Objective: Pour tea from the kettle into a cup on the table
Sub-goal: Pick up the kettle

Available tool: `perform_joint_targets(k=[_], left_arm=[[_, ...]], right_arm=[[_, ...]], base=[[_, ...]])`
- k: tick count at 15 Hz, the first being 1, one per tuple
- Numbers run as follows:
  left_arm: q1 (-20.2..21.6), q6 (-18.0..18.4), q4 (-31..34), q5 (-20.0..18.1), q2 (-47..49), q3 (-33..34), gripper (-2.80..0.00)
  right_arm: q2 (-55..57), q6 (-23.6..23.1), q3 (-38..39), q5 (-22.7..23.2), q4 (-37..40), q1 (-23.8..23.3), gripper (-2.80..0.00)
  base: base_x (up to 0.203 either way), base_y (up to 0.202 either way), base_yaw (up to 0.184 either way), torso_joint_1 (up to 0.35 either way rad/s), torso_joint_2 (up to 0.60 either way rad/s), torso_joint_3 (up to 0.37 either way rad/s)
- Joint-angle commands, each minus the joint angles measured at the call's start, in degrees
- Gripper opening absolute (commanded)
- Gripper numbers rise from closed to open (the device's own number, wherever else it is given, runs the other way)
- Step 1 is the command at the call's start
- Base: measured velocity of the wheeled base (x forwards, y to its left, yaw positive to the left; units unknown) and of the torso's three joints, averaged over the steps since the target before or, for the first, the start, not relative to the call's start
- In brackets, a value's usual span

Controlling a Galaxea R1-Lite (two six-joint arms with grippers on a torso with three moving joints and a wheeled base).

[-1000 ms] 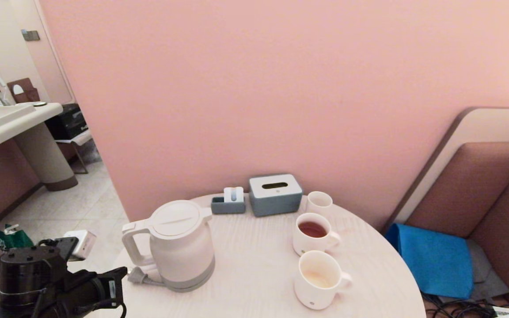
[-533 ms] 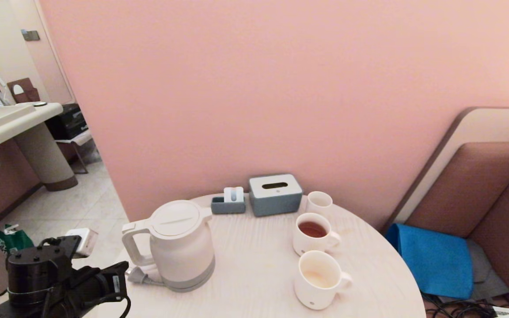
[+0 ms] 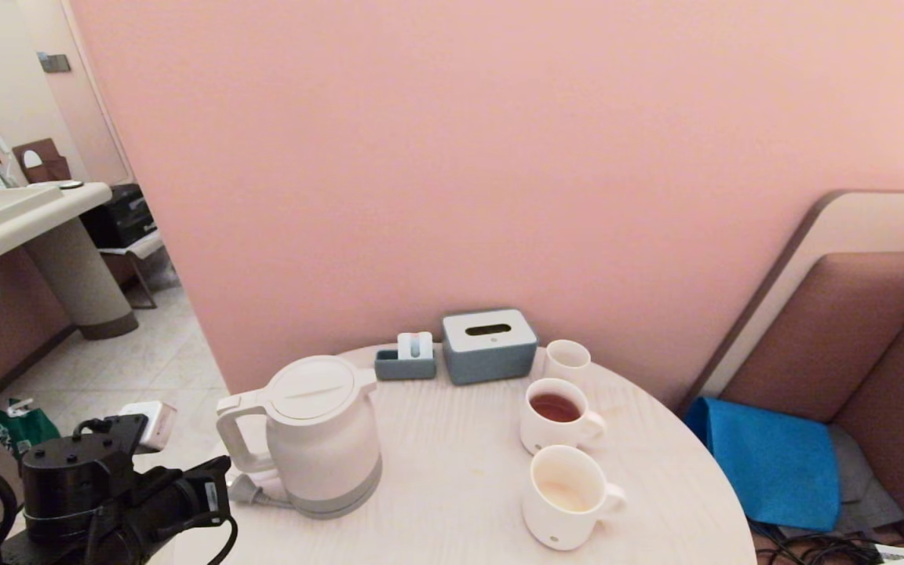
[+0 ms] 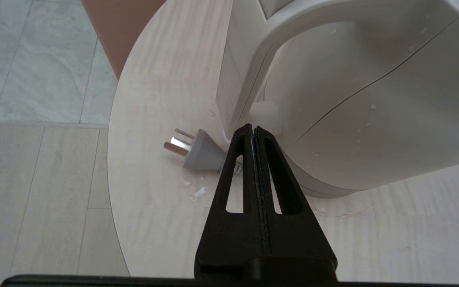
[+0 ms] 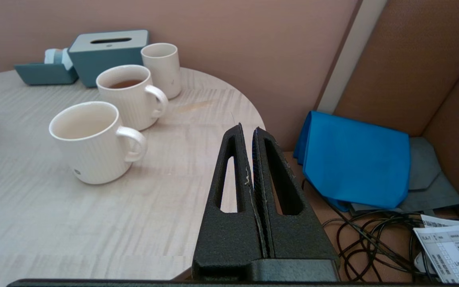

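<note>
Left gripper (image 4: 253, 129), fingers pressed together, empty, hovering beside loop handle of large white plastic kettle (image 3: 318, 435) standing on round pale-wood bench (image 3: 452, 494). Kettle not yet grasped. Ribbed white mug (image 3: 566, 496) sitting right of kettle, awaiting pour. Right gripper (image 5: 247, 129) closed, empty, idling beyond bench edge.

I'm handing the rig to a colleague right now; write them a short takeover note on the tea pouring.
Left gripper: shut, empty, at the table's left edge, tips pointing at the kettle handle's lower end.
Right gripper: shut, empty, off the table's right edge.
Kettle upright, lid on, unplugged cord beside it.
Cup, nearest mug on the right, holds only a little pale tea.
Done: nothing gripped.
Left: open, grasp handle, lift, pour into cup.
</note>
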Motion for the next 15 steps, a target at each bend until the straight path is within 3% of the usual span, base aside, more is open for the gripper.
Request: perform_joint_targets(k=[1, 8, 10, 15], left_arm=[[0.0, 0.0, -0.5, 0.0, -0.1, 0.0, -2.8], [0.0, -0.1, -0.1, 0.0, -4.3, 0.0, -2.8], [0.0, 0.9, 4.1, -0.1, -8.7, 0.0, -2.8], [0.0, 1.2, 5.2, -0.1, -7.4, 0.0, -2.8]], right_arm=[[0.1, 0.0, 0.0, 0.0, 0.0, 0.0, -2.8], [0.1, 0.0, 0.0, 0.0, 0.0, 0.0, -2.8], [0.1, 0.0, 0.0, 0.0, 0.0, 0.0, -2.8], [0.1, 0.0, 0.0, 0.0, 0.0, 0.0, -2.8]], base=[[0.0, 0.0, 0.0, 0.0, 0.0, 0.0], [0.0, 0.0, 0.0, 0.0, 0.0, 0.0], [0.0, 0.0, 0.0, 0.0, 0.0, 0.0], [0.0, 0.0, 0.0, 0.0, 0.0, 0.0]])
